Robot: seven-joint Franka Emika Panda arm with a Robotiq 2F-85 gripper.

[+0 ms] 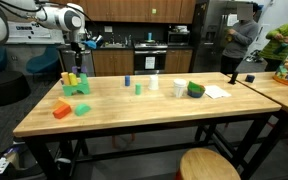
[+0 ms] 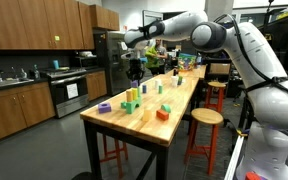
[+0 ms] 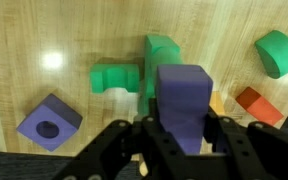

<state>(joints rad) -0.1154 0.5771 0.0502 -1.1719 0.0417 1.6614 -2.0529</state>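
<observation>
Fingers [image 3: 122, 145] grip a purple block [image 3: 184, 95] from both sides, holding it in the air above green blocks [image 3: 119, 77] on the wooden counter [image 3: 44, 40]. A purple cube with a hole [image 3: 49, 121] lies near them, and a red block [image 3: 256, 104] lies opposite.

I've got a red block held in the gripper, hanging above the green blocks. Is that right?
Not quite. The gripper holds a purple block, not a red one, as the wrist view shows. The rest stands: it hangs above the green blocks.
</observation>
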